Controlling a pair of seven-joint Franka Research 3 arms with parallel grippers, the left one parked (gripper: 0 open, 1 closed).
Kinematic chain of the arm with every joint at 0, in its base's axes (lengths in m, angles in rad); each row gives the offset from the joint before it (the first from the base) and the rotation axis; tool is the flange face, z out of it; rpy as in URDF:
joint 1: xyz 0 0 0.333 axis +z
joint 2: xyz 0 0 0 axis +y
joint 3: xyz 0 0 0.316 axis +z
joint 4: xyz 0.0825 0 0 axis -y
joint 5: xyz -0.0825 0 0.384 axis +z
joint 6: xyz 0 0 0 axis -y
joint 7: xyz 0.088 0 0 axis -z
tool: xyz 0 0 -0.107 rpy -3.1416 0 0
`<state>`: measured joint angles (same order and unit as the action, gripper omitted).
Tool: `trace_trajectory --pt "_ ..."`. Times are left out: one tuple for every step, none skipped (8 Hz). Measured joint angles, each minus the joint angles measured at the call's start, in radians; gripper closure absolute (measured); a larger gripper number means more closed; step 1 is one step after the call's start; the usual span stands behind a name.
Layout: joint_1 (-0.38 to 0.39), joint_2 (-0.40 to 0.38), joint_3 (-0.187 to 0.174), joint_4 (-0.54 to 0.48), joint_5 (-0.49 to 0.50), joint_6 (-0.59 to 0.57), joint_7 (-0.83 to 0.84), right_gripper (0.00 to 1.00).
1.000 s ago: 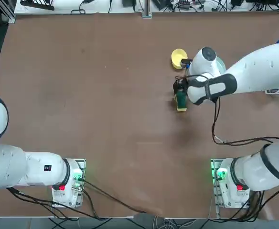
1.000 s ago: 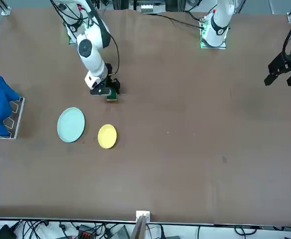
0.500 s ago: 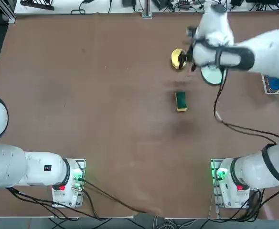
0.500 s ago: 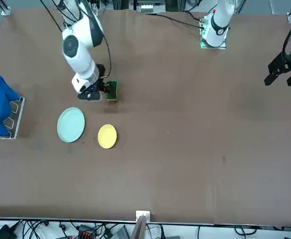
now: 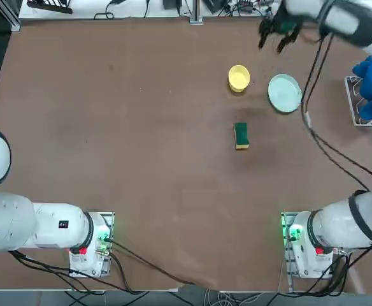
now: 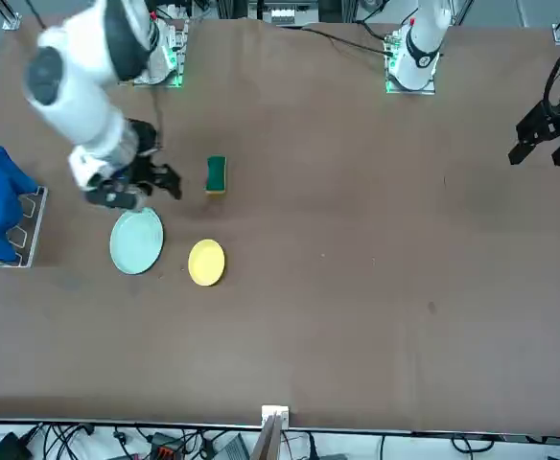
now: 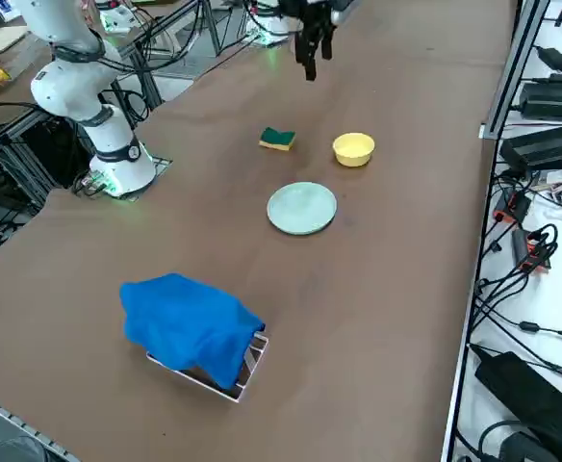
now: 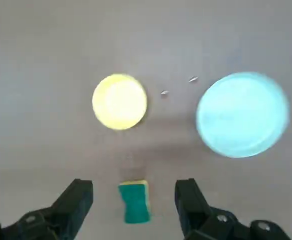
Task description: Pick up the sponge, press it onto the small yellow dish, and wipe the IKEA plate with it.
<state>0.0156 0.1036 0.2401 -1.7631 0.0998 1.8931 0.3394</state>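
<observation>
Green-topped sponge [image 5: 241,135] lies at centre frame, below the yellow dish [image 5: 238,78] and mint plate [image 5: 284,92]. We see the right gripper [image 5: 274,37] at upper right, jaws spread wide and empty.

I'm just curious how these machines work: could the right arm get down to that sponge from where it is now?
Probably yes. The right pincer hangs open and empty high above the table, and the sponge lies alone on bare tabletop, apart from the yellow dish and the plate. Nothing stands between them.

Your right arm stretches far out, raised high; right gripper [image 8: 133,197] points down, fingers spread wide, empty.
</observation>
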Motion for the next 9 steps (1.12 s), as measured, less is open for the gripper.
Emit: trace_trajectory --pt "-0.016 0.015 -0.050 0.074 -0.035 -0.058 -0.101 0.00" --pt "-0.035 0.030 -0.097 0.145 -0.090 -0.104 -0.202 0.00" --pt "-0.067 0.043 -0.125 0.207 -0.122 -0.143 -0.277 0.00" --pt "-0.109 0.055 -0.135 0.261 -0.131 -0.179 -0.320 0.00" --pt "-0.138 0.065 -0.137 0.301 -0.133 -0.208 -0.336 0.00" --pt "-0.150 0.069 -0.137 0.325 -0.133 -0.226 -0.339 0.00" --pt "-0.151 0.069 -0.137 0.337 -0.133 -0.240 -0.338 0.00" --pt "-0.151 0.067 -0.136 0.342 -0.130 -0.262 -0.334 0.00" --pt "-0.150 0.066 -0.136 0.345 -0.125 -0.277 -0.332 0.00"
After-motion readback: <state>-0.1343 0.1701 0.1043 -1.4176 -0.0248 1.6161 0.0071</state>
